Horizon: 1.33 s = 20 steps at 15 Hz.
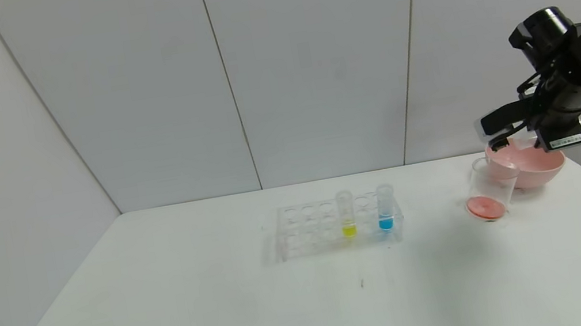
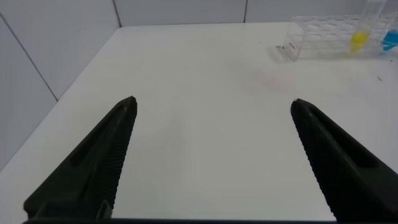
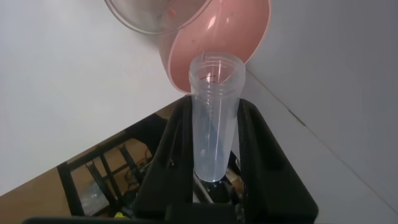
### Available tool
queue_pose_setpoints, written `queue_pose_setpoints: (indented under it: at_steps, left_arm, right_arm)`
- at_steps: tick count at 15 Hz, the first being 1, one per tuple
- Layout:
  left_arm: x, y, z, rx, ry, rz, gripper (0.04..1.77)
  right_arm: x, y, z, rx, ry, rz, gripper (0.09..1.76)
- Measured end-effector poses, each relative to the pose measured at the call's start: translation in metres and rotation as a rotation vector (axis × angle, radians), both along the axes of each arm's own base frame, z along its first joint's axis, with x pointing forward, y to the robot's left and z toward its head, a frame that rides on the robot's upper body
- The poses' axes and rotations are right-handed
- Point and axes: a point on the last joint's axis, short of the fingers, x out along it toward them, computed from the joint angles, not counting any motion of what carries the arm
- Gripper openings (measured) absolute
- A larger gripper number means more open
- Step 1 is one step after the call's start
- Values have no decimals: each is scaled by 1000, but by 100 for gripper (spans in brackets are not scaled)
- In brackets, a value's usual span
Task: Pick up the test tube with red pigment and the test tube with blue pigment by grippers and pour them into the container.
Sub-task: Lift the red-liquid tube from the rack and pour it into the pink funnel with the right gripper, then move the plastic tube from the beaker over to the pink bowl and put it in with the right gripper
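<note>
Right gripper (image 1: 503, 144) clamped on emptied red-pigment tube (image 3: 216, 115), tube mouth aimed at pink bowl (image 1: 545, 169), bowl at 3 o'clock of table (image 1: 175, 321). Container (image 1: 490, 192) just beside bowl, red liquid at its bottom; red pour looks done.

Judged next: drop spent tube into bowl, low release so it doesn't bounce out.

Blue-pigment tube (image 1: 385, 207) upright in rack (image 1: 301, 231) at centre, yellow tube (image 1: 346, 213) at its 9 o'clock.

Left gripper (image 2: 211, 155) fingers wide apart, empty, over bare table.
</note>
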Motion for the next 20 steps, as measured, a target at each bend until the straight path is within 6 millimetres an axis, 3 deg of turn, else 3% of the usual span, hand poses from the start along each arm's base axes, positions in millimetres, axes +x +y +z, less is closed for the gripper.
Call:
queue_pose_setpoints:
  at_steps: [10,14,17,20]
  left_arm:
    - [0,0,0,0,0,0,176]
    - [0,0,0,0,0,0,176]
    - [0,0,0,0,0,0,176]
    - [0,0,0,0,0,0,176]
  right_arm:
    - [1,6,-3,73,-1,18,50]
    - [-4,-3,4,401,-25,52,50]
    - [-9,-3,9,781,3,41,50]
    - [-18,-6,27,1016,-20,2,50]
